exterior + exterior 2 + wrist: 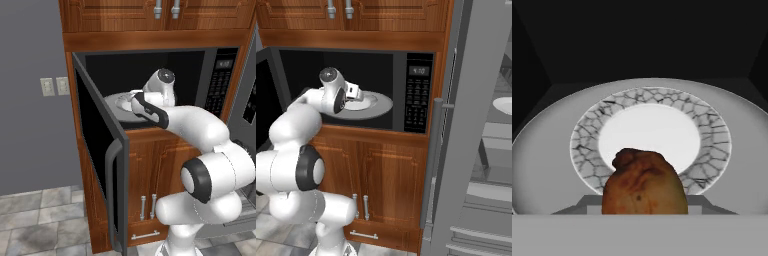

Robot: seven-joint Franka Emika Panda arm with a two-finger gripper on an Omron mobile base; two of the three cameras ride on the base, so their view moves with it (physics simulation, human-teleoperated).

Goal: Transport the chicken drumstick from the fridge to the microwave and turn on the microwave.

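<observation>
Writing: you can see a small lit display on the black button panel [417,92] of the wide grey microwave [356,90], too blurry to read.
Arm: your white arm reaches into the open microwave.
Gripper: your gripper [358,94] is grasping the golden-brown chicken drumstick [644,184].
Drumstick: it is over the crackle-rimmed white plate [649,135] on the round turntable [542,165].
</observation>
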